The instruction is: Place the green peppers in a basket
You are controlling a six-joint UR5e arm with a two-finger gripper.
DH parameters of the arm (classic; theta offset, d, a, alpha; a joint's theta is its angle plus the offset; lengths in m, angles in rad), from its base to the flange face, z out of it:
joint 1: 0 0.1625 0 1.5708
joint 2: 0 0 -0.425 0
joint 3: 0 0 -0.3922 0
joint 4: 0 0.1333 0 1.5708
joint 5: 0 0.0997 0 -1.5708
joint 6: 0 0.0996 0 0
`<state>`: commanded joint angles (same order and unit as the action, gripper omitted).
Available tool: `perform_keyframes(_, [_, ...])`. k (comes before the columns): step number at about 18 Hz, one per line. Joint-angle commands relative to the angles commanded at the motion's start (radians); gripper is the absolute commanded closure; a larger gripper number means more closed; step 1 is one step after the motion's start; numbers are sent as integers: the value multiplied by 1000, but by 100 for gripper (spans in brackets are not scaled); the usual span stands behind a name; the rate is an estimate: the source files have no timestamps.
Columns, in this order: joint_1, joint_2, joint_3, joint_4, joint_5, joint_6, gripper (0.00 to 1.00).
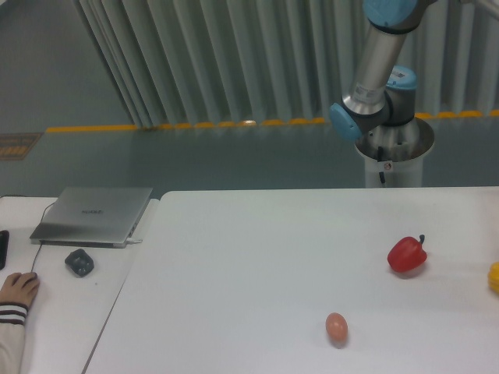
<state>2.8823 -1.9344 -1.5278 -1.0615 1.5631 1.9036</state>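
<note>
your green pepper does not show anywhere in this view, and no basket shows either. the end effector is also out of frame, so you cannot tell whether its fingers are apart or together.

what you do see of the robot is part of the arm [380,74]: a grey tube slanting down from the top edge to a blue-capped joint, standing above a round metal pedestal [394,152] behind the far edge of the worktop [257,265].

on the white worktop, a red bell pepper [407,254] sits towards the right, its dark stem pointing up and to the right. just at the right edge, a sliver of a yellow pepper [494,277] is cut off by the frame, near the red one but apart from it. nearer to you and to the left of the red pepper lies a small pinkish egg [336,326], well apart from both.

to the left, a second white desk [70,312] stands beside the worktop, with a narrow seam between them. on it you have a closed silver laptop [95,214], a dark grey crumpled object [79,262] just in front of it, and a person's hand [17,290] in a striped sleeve resting at the left edge.
</note>
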Motion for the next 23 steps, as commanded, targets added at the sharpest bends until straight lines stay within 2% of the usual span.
perform_keyframes(3, [2, 40, -31, -3, -12, 22, 0])
perform_keyframes(5, [-5, 60, -41, -24, -11, 23, 0])
perform_keyframes(7, [-14, 101, -49, -99, -17, 25, 0])
perform_keyframes(9, [-34, 117, -45, -167, -15, 48, 0])
perform_keyframes(13, [-70, 150, -52, -242, -11, 75, 0])
perform_keyframes(19, [-139, 160, -103, -233, -3, 62, 0])
perform_keyframes(23, [-149, 155, -104, -232, -3, 58, 0])
